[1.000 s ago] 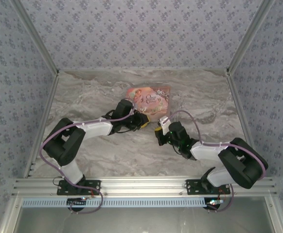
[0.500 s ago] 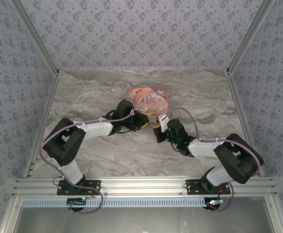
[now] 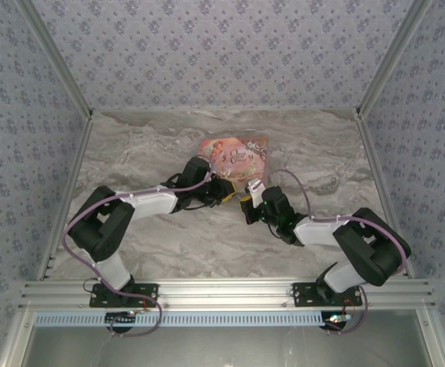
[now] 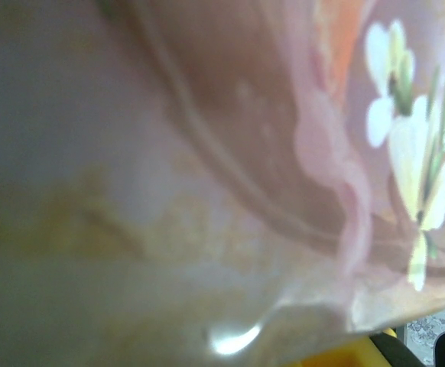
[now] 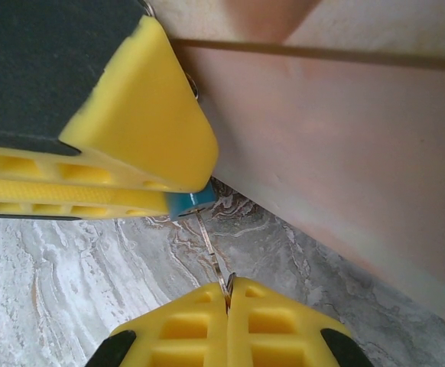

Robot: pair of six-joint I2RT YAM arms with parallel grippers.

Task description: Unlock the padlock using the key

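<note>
In the right wrist view the padlock (image 5: 190, 202) shows as a small blue corner pinched between the left gripper's yellow fingers (image 5: 142, 130). The thin grey key (image 5: 211, 245) runs from my shut right gripper (image 5: 227, 294) up to the padlock's underside, and its tip touches the blue body. From the top, the left gripper (image 3: 228, 193) and right gripper (image 3: 245, 205) meet tip to tip just in front of the pink box. The padlock's shackle is hidden.
The pink illustrated box (image 3: 236, 155) lies flat on the marble table (image 3: 154, 229) right behind both grippers. Its side wall (image 5: 345, 153) rises close to the right of the key. The left wrist camera is pressed close to the box's blurred lid (image 4: 284, 153).
My right gripper has moved slightly with the key, closing the gap to the left gripper. The left arm has stayed still.
</note>
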